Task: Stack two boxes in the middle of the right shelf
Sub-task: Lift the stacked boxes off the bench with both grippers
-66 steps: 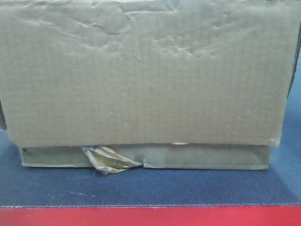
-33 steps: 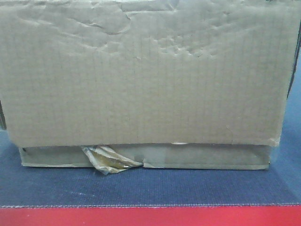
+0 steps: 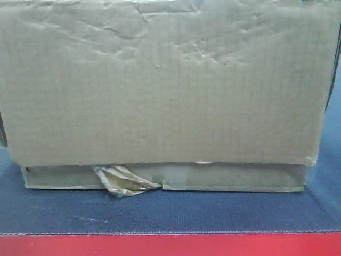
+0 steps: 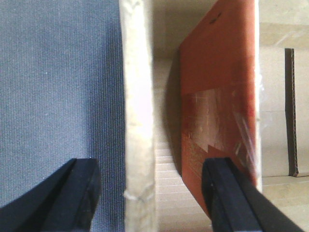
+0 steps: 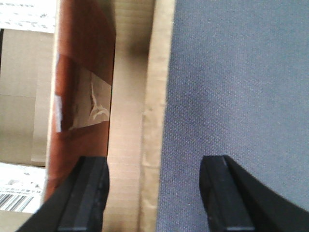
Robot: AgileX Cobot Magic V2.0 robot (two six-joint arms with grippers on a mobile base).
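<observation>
At the left, the left gripper (image 4: 149, 195) spread wide, astride the top edge of the left wall of the box (image 4: 137, 121). One finger (image 4: 72, 193) out over the mat (image 4: 58, 96), the other over a red-brown flap (image 4: 217, 96) patched with clear tape. Clamped on nothing.

In the middle, from the front camera, the same creased brown box resting flat on the blue-grey mat. Set back from the mat's red front edge (image 3: 170, 246) and reaching nearly from its left edge to its right. A crumpled tape scrap (image 3: 125, 182) at the bottom edge, left of centre, touching the mat.

At the right, the right gripper (image 5: 154, 193) equally wide, astride the right wall, with another red-brown flap (image 5: 84, 72) on the inner side and bare mat on the outer. Holding nothing either.

Early in the task, by the look of it. No shelf in any view. Pale cardboard beyond the flaps, whether a second box impossible to tell. Not yet done: pinching both walls, lifting, carrying to the shelf's middle level, then stacking the second box on top.
</observation>
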